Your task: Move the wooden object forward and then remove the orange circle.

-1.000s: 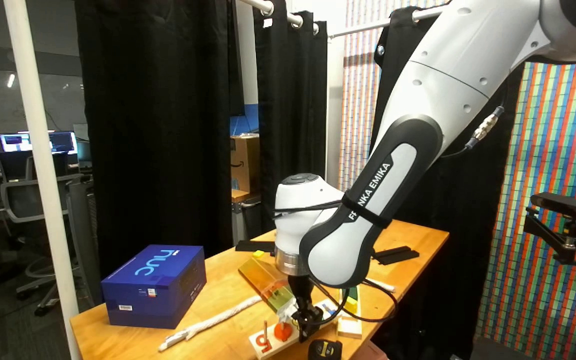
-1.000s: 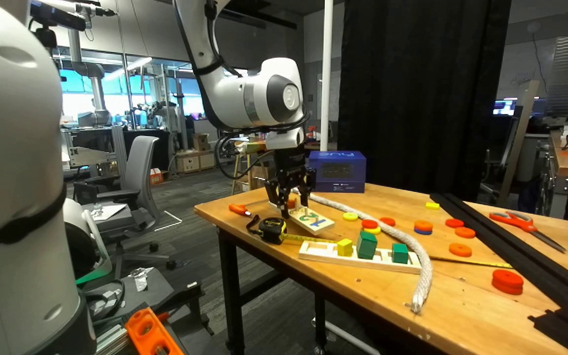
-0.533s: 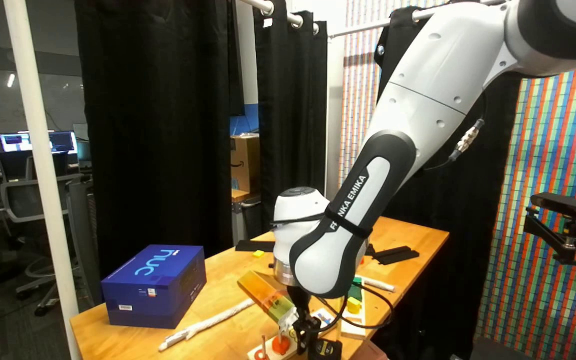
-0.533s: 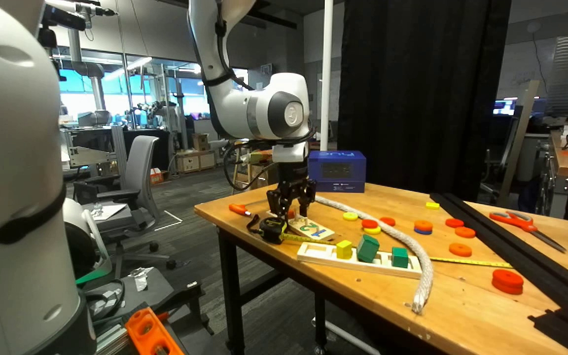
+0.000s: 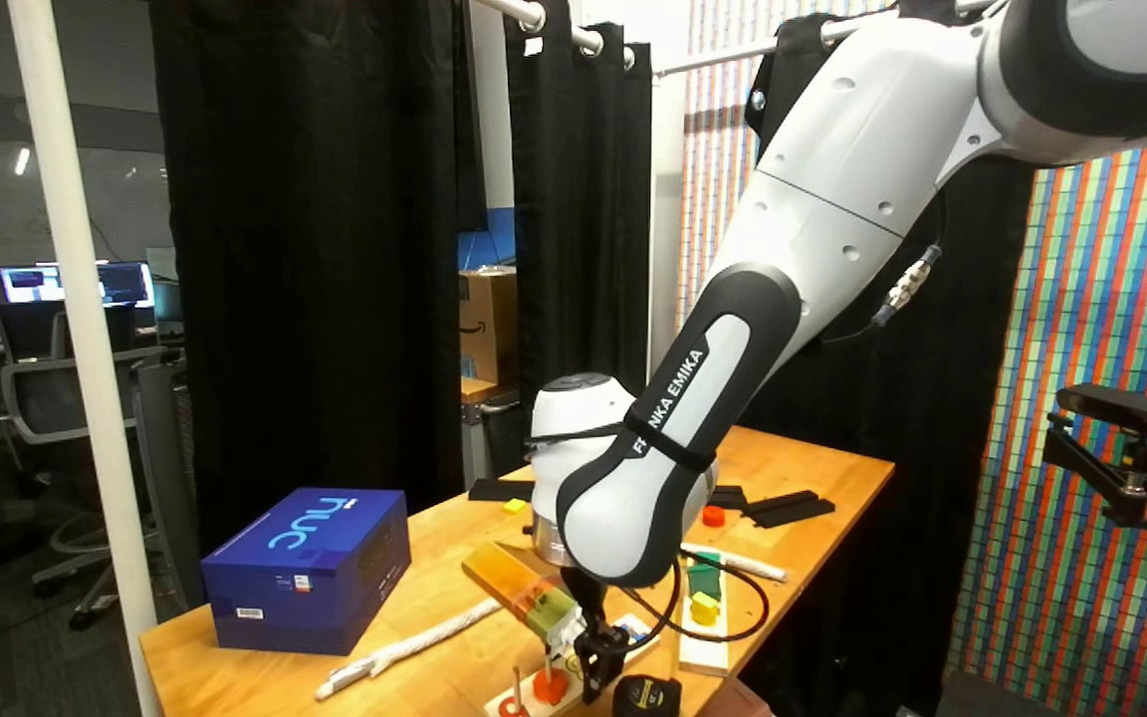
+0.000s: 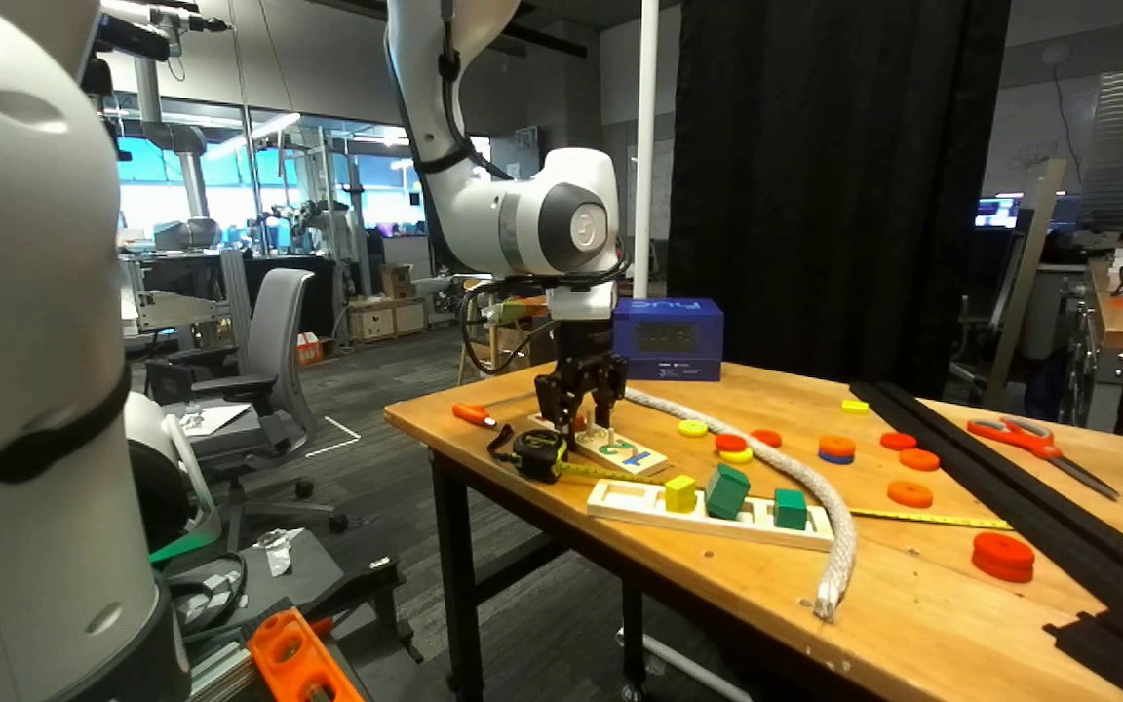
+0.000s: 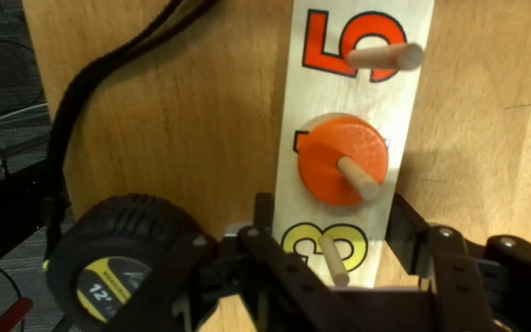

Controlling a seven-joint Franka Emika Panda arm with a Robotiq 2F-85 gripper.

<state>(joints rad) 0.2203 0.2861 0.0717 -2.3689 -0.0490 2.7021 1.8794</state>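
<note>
As a white robot arm (image 6: 484,219) reaches down over a wooden table (image 6: 912,604), an orange-handled tool (image 6: 472,414) lies near the corner at left in an exterior view. Next along sits a black tape measure (image 6: 537,454), its yellow blade (image 6: 610,475) extended across the tabletop. To its right, the black gripper (image 7: 333,213) straddles a pale wooden board (image 7: 344,97), open, a fingertip (image 7: 263,210) at either side; the board lies on the table beneath the gripper, its ends projecting past the fingers. In the wrist view, an orange circle (image 7: 325,157) rests on the board around a wooden peg (image 7: 357,177), just ahead of the fingertips, flanked by a red 5 (image 7: 346,46) and a yellow 3 (image 7: 345,230), the latter framed between the fingers. A blue box (image 6: 669,339) stands behind the gripper, near the table's far edge. Farther right, a light-wood tray (image 6: 620,512) carries one yellow block (image 6: 680,493) and two green blocks (image 6: 727,490), the larger green one tilted. A white rope (image 6: 830,487) curves around the tray's right end, loose red and orange discs (image 6: 1002,558) lie scattered, and orange-handled scissors (image 6: 1037,446) rest beyond a black rail (image 6: 990,478).
</note>
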